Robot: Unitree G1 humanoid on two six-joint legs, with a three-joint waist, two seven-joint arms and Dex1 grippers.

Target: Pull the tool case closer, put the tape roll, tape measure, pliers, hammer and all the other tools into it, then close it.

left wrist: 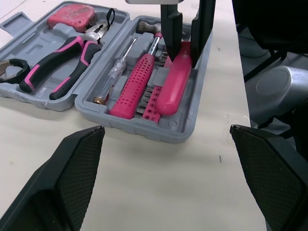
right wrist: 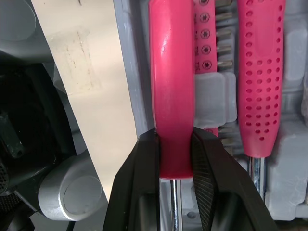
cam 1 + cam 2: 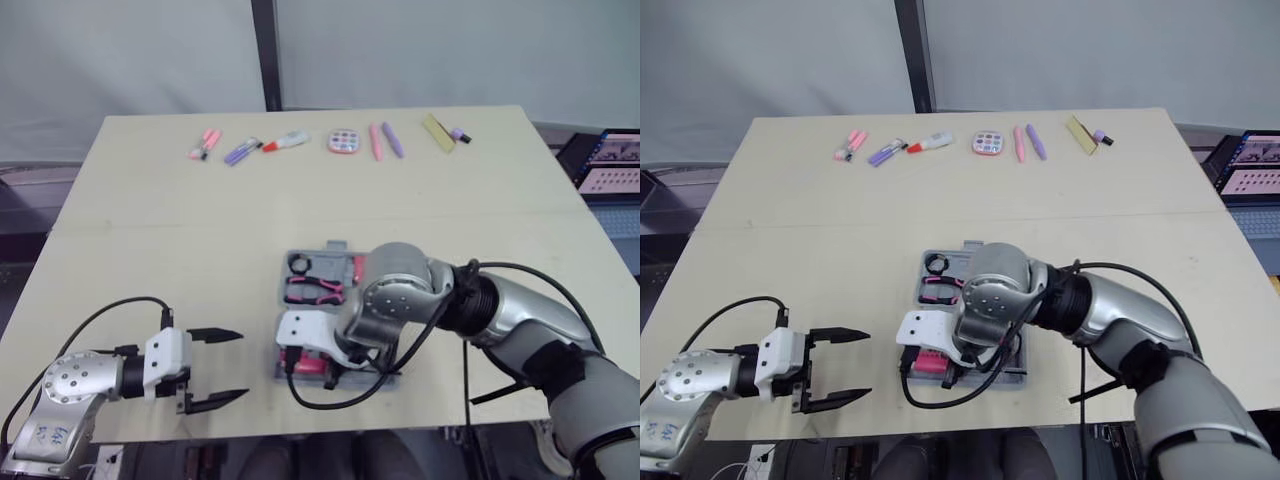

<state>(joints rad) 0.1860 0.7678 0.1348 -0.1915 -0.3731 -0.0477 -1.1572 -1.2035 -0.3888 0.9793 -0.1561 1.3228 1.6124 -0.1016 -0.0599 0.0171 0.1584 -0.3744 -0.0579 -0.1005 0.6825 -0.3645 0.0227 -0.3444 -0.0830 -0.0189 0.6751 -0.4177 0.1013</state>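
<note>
The grey tool case lies open near the table's front edge. In its tray I see the tape roll, pink-handled pliers, a red tape measure, a thin tester screwdriver and the hammer with a dotted pink handle. My right gripper reaches down into the case's near half and is shut on a smooth pink screwdriver handle, which rests in its slot beside a row of bits. My left gripper hovers open at the front left, a short way from the case, holding nothing.
Along the table's far edge lies a row of small items: pink markers, a purple pen, a white tube, a round pink thing, two pens and a yellow pad. A laptop sits off the right side.
</note>
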